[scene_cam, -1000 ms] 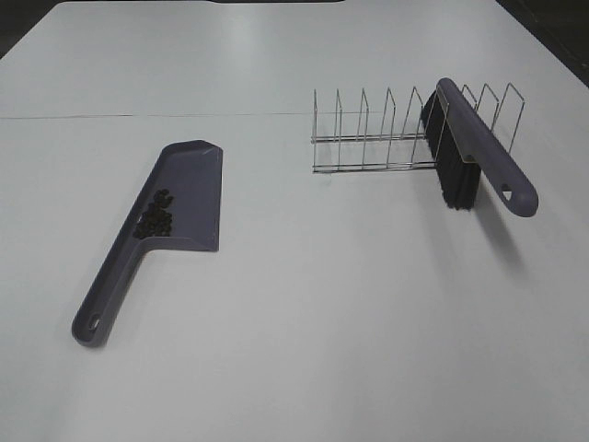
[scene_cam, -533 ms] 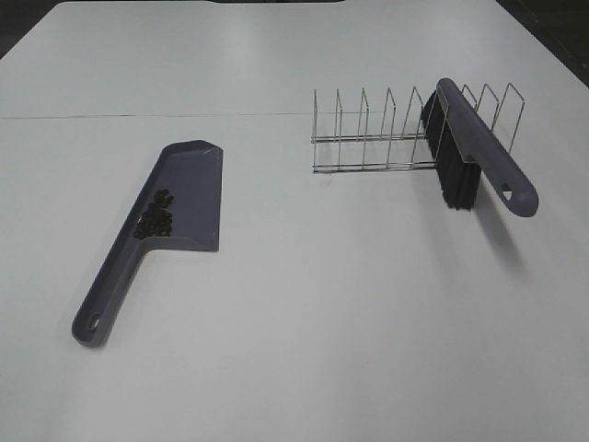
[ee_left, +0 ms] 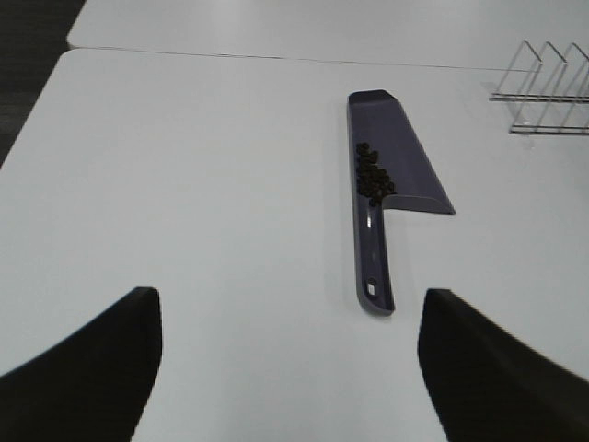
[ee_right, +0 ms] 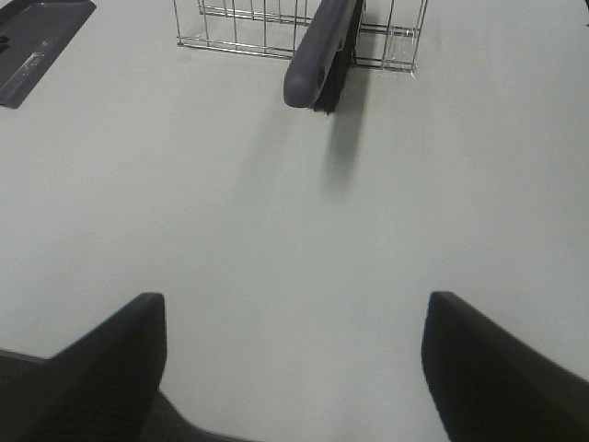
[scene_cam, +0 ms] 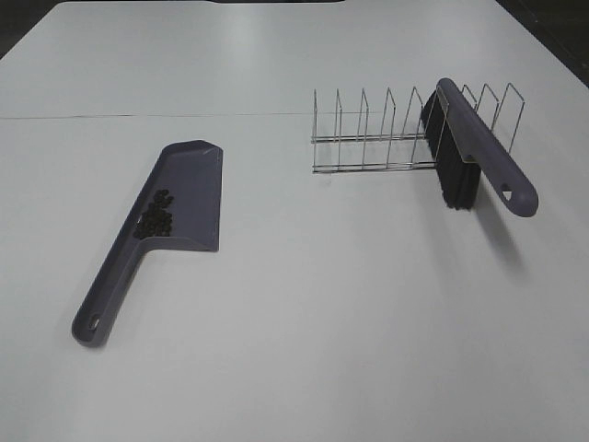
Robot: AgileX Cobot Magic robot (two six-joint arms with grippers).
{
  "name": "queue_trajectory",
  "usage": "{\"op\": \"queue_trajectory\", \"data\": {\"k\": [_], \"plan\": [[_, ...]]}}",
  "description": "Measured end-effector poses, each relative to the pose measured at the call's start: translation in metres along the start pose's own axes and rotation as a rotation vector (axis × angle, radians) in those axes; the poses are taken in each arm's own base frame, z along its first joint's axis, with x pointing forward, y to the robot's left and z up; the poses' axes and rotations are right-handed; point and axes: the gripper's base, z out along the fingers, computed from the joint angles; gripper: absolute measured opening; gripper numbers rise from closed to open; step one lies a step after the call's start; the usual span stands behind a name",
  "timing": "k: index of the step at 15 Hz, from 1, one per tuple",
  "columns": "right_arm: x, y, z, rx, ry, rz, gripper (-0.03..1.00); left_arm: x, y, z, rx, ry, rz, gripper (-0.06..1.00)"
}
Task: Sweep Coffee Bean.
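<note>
The coffee beans (scene_cam: 156,217) lie in a dark cluster inside the purple dustpan (scene_cam: 189,195), near where its handle starts; they also show in the left wrist view (ee_left: 372,175). The dustpan (ee_left: 398,166) lies flat on the white table at the left. The purple brush (scene_cam: 479,152) with black bristles rests in the wire rack (scene_cam: 377,138) at the right, its handle sticking out toward the front; it also shows in the right wrist view (ee_right: 317,51). My left gripper (ee_left: 290,359) is open and empty, well short of the dustpan handle. My right gripper (ee_right: 294,364) is open and empty, away from the brush.
The white table (scene_cam: 322,322) has a seam (scene_cam: 138,116) running across its far part. The wire rack has several upright dividers. The table's near edge shows in the right wrist view (ee_right: 230,437). Neither arm shows in the exterior high view.
</note>
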Motion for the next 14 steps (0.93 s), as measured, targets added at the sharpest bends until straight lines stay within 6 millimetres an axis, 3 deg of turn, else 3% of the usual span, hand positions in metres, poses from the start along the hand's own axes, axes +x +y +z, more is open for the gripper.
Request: {"op": "queue_trajectory", "data": {"k": [14], "plan": [[0.0002,0.0003,0.0006,0.094,0.003,0.06,0.68,-0.0001,0.0,0.0,-0.003,-0.001,-0.001,0.71]]}}
